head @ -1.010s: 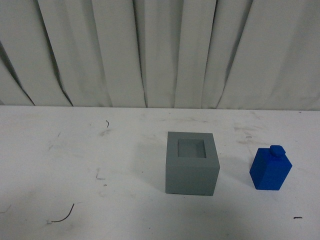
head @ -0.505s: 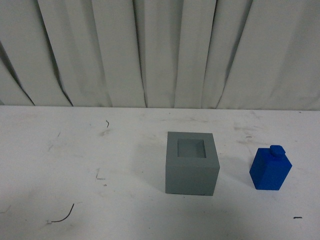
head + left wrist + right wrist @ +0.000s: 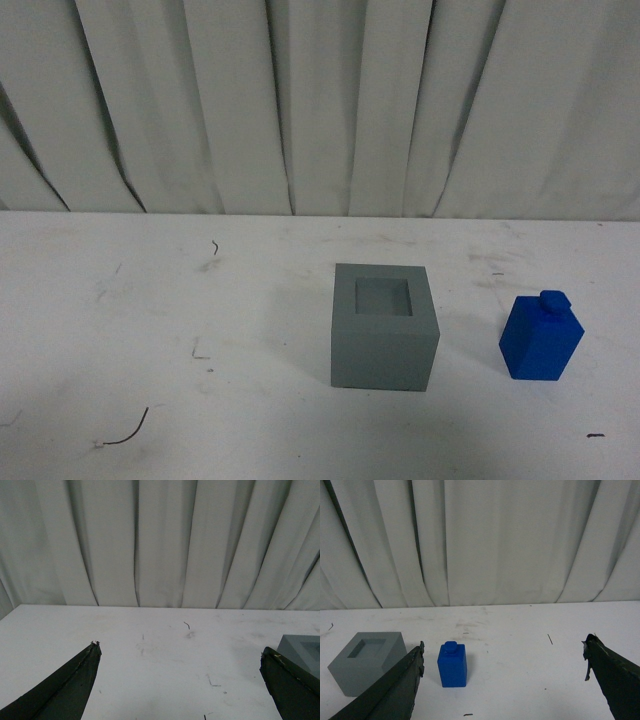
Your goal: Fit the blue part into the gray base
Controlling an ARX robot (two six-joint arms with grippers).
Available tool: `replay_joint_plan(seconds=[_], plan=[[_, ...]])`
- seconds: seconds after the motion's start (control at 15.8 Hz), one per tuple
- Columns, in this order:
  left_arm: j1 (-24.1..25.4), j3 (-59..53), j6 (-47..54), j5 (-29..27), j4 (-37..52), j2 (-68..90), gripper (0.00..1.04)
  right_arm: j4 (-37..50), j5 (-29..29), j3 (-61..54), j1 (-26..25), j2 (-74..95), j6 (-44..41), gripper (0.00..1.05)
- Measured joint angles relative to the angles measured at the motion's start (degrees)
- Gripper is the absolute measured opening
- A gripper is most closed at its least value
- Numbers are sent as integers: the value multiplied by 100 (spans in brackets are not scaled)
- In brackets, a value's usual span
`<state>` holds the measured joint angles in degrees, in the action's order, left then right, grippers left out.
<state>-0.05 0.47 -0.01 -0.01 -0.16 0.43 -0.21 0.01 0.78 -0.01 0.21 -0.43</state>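
The gray base (image 3: 384, 327) stands on the white table near the middle, its square recess facing up and empty. The blue part (image 3: 541, 337) stands upright to its right, knob on top, apart from the base. Neither arm shows in the front view. In the right wrist view my right gripper (image 3: 504, 652) is open and empty, with the blue part (image 3: 452, 665) ahead, near one finger, and the gray base (image 3: 367, 669) to its left. In the left wrist view my left gripper (image 3: 180, 652) is open and empty over bare table, with a corner of the gray base (image 3: 300, 647) by one finger.
The white table (image 3: 150, 320) has scuff marks and a few thin dark scraps (image 3: 130, 428). A pleated white curtain (image 3: 320, 100) hangs along the table's far edge.
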Motion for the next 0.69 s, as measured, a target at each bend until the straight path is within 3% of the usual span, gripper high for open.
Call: replay_joint_plan(seconds=[0.06, 0.19, 0.32, 0.38, 0.44, 0.5, 0.57, 0.69], plan=[[0, 0, 0, 0, 0, 0, 98, 55, -9, 2, -2, 20, 0, 98], [0, 0, 0, 0, 2, 0, 98, 1266, -131, 35, 0, 925, -2, 98], [0, 0, 0, 0, 0, 0, 98, 3348, -59, 343, 203, 3220, 63, 98], [0, 0, 0, 0, 0, 0, 98, 4852, -83, 1174, 299, 5176, 66, 98], [0, 0, 0, 0, 0, 0, 98, 5099, 79, 2776, 302, 7676, 59, 98], [0, 0, 0, 0, 0, 0, 98, 4352, 114, 4363, 258, 9372, -120, 98], [0, 0, 0, 0, 0, 0, 98, 3554, -245, 5090, 225, 9960, -789, 98], [0, 0, 0, 0, 0, 0, 98, 2940, -750, 5368, 216, 10104, -1646, 98]])
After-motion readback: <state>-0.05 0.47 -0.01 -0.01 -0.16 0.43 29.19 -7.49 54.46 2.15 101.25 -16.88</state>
